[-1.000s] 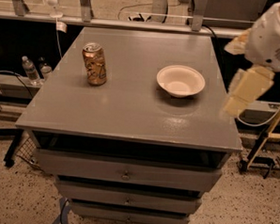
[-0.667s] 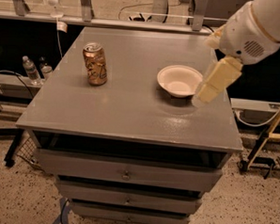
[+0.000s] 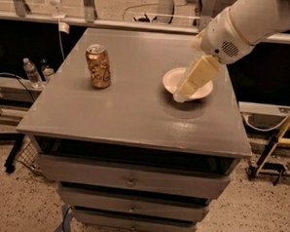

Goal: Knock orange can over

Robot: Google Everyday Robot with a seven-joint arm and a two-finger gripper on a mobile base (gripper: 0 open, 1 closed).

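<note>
The orange can (image 3: pixel 99 66) stands upright on the left part of the grey cabinet top (image 3: pixel 125 112). It is orange-gold with pale swirls and a silver top. My gripper (image 3: pixel 181 96) hangs from the white arm that comes in from the upper right. Its tip is over the front edge of the white bowl (image 3: pixel 172 79), well to the right of the can and apart from it.
The cabinet has several drawers below (image 3: pixel 129 180). Plastic bottles (image 3: pixel 31 71) stand on a low shelf to the left. A yellow stand leg (image 3: pixel 283 130) is at the right. Rails and cables run along the back.
The arm has swung left from beyond the cabinet's right edge to above the white bowl. The can and the bowl have not moved.
</note>
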